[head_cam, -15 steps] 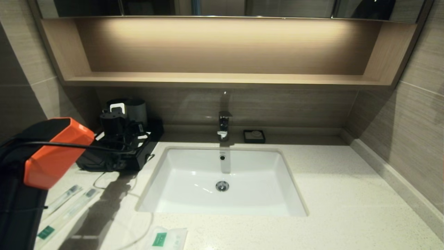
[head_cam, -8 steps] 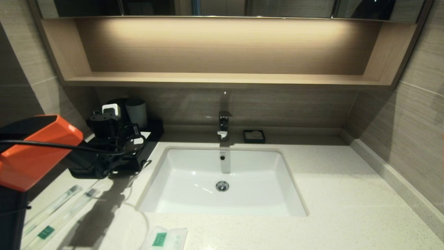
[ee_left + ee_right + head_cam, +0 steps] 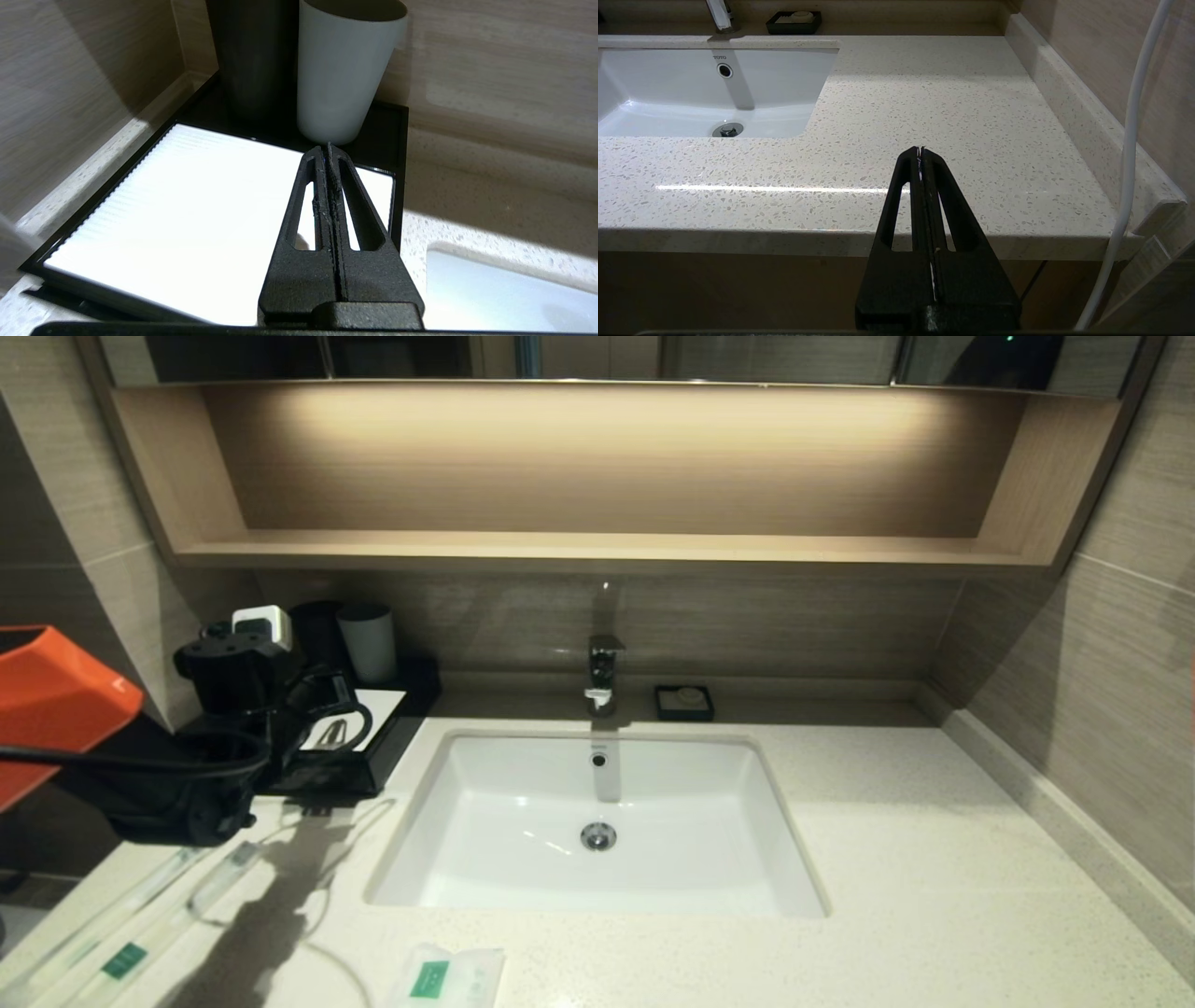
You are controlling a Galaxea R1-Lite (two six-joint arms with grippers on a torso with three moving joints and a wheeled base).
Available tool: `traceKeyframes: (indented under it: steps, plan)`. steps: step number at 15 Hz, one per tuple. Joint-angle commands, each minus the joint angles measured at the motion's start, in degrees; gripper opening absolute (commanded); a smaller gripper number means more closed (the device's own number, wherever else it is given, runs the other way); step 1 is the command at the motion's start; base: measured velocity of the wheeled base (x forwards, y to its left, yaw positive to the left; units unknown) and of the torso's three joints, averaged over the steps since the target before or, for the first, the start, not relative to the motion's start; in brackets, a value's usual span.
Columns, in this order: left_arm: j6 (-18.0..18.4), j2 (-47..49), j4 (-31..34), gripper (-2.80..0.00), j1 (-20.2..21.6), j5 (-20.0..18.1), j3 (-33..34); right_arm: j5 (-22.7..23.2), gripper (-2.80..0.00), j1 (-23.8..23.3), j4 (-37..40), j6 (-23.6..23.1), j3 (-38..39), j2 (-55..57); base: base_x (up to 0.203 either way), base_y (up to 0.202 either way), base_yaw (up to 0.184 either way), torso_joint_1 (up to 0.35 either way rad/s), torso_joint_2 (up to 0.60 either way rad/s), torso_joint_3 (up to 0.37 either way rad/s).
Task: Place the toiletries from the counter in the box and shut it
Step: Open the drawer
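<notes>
1. The left arm [image 3: 215, 747] covers the near left part of the box [image 3: 373, 723] in the head view, so the box's front face cannot be seen there.
2. The two toothbrushes [image 3: 140, 919] run off the lower left edge of the head view; their near ends are cut away.
3. The sachet [image 3: 446, 978] is cropped by the bottom edge of the head view.
4. The dark cup [image 3: 254, 51] and the grey cup [image 3: 343, 70] lose their tops in the left wrist view.
5. The contents of the soap dish [image 3: 684, 702] are too small to identify.
6. The right gripper [image 3: 920, 150] does not appear in the head view.
</notes>
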Motion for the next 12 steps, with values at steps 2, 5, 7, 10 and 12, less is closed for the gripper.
traceKeyframes:
  steps: [2, 5, 7, 10, 12]
  plan:
    - [0.19, -4.44, -0.45, -2.8, 0.03, 0.83, 5.38, 0.01, -2.8, 0.01, -0.02, 0.02, 0.09, 0.0, 0.0, 0.0, 0.0, 0.0, 0.0, 0.0]
    - [0.15, -8.43, -1.8, -2.8, -0.47, 1.1, 12.04, 0.01, -2.8, 0.01, -0.02, 0.02, 0.09, 0.0, 0.0, 0.0, 0.0, 0.0, 0.0, 0.0]
    - [0.14, -10.35, -3.9, -2.8, -0.58, 1.12, 16.73, 0.01, -2.8, 0.01, -0.02, 0.02, 0.07, 0.0, 0.0, 0.0, 0.0, 0.0, 0.0, 0.0]
    - [0.14, -13.47, -7.7, -2.8, -0.6, 1.13, 23.1, 0.01, -2.8, 0.01, -0.02, 0.02, 0.03, 0.0, 0.0, 0.0, 0.0, 0.0, 0.0, 0.0]
    - [0.2, -16.73, -9.76, -2.8, -0.59, 1.13, 26.64, 0.01, -2.8, 0.01, -0.02, 0.02, 0.06, 0.0, 0.0, 0.0, 0.0, 0.0, 0.0, 0.0]
